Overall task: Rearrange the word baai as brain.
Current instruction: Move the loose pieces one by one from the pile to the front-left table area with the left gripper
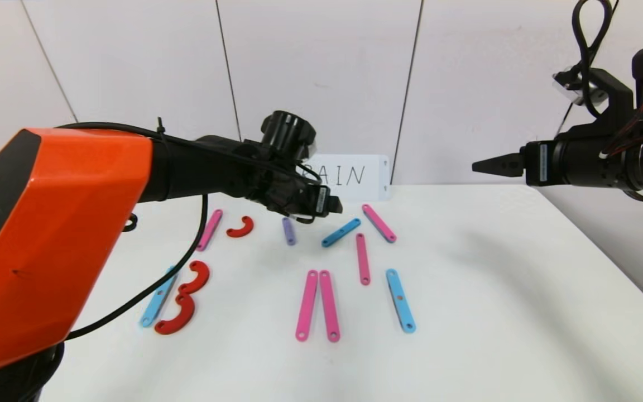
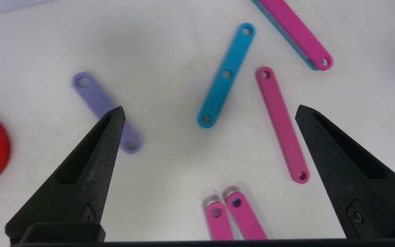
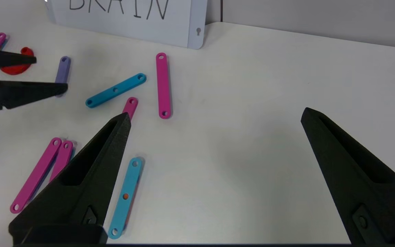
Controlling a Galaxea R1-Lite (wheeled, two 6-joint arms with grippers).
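White panelled wall backs a plain white desk [image 1: 494, 290], with the handwritten card [image 1: 355, 176] propped at the frame's upper middle. My left pincer [image 2: 209, 113] hangs spread wide and empty over the purple strip [image 2: 94, 99] and the light-blue strip [image 2: 226, 73], mid-frame in the head view. The word [image 1: 321, 268] lies scattered across the desk's left and centre. I judge the next pick needs me centred over one strip, fingers across its width. My right pincer [image 1: 486, 165] waits open, upper right.
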